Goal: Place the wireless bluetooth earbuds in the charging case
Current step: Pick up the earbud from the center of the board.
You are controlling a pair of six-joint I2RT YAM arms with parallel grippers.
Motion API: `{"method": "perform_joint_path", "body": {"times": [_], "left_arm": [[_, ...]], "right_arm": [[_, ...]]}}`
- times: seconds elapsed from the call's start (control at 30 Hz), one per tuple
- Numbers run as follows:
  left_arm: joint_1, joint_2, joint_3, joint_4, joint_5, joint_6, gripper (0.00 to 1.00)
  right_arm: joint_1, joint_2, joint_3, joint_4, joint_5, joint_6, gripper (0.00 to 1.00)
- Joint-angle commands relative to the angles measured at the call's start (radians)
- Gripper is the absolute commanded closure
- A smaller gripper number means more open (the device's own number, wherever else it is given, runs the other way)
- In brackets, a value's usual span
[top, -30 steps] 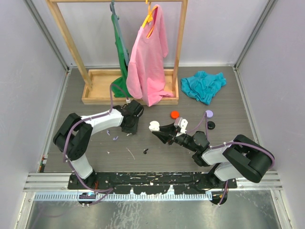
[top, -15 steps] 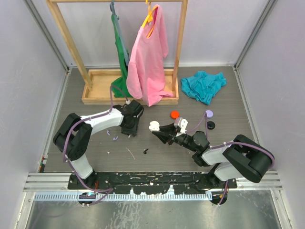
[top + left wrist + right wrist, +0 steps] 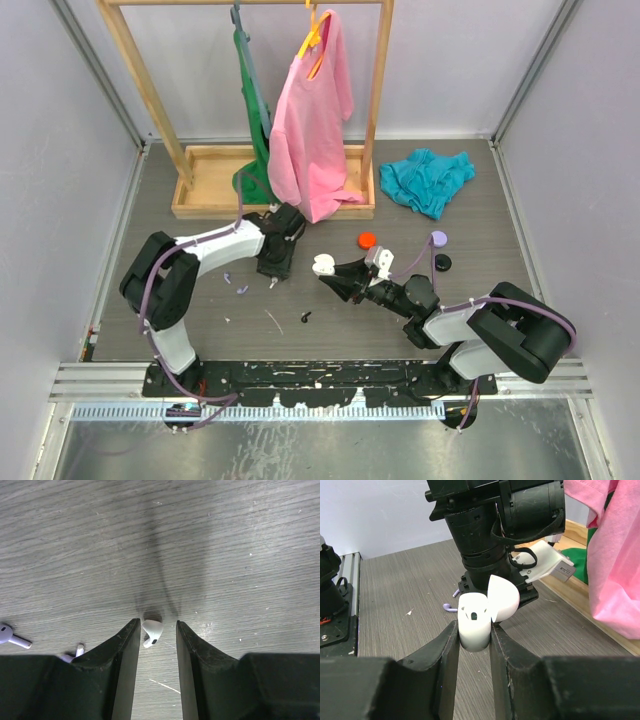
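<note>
The left gripper (image 3: 156, 625) is down at the grey table (image 3: 240, 540), its jaws only a narrow way apart. A white earbud (image 3: 151, 631) lies between them in the lower middle of the wrist view. The bud sits close against the finger on the left of that frame. A strip of bare table shows between it and the other finger, so it is not pinched. Two lilac earbuds (image 3: 11, 636) lie at the lower left edge of the same view, one of them half hidden behind the finger.

In the overhead view this gripper is left of centre, just below the wooden rack (image 3: 200, 185) with a pink shirt (image 3: 310, 130) hanging on it. The right gripper (image 3: 473, 627) is clamped on the white charging case (image 3: 472, 612), near the middle of the overhead view. The case is held upright with its lid swung open. A black earbud (image 3: 305, 318) lies on the table, lower in the frame and between the two grippers.
</note>
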Motion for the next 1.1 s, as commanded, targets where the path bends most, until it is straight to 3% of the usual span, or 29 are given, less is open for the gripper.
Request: {"method": "perform_joint_path", "body": {"times": [0.0, 0.53, 0.73, 1.07], "left_arm": [[0.0, 0.013, 0.04, -0.035, -0.014, 0.032, 0.64], [0.013, 0.043, 0.038, -0.048, 0.028, 0.065, 0.68], [0.014, 0.044, 0.037, -0.049, 0.039, 0.065, 0.76], [0.015, -0.112, -0.044, -0.004, 0.02, 0.006, 0.86]], "right_arm": [[0.003, -0.004, 0.029, 0.042, -0.005, -0.008, 0.82], [0.003, -0.002, 0.032, 0.041, -0.003, -0.009, 0.82], [0.004, 0.0, 0.032, 0.041, -0.004, -0.009, 0.82], [0.005, 0.003, 0.034, 0.041, -0.007, -0.01, 0.82]]}}
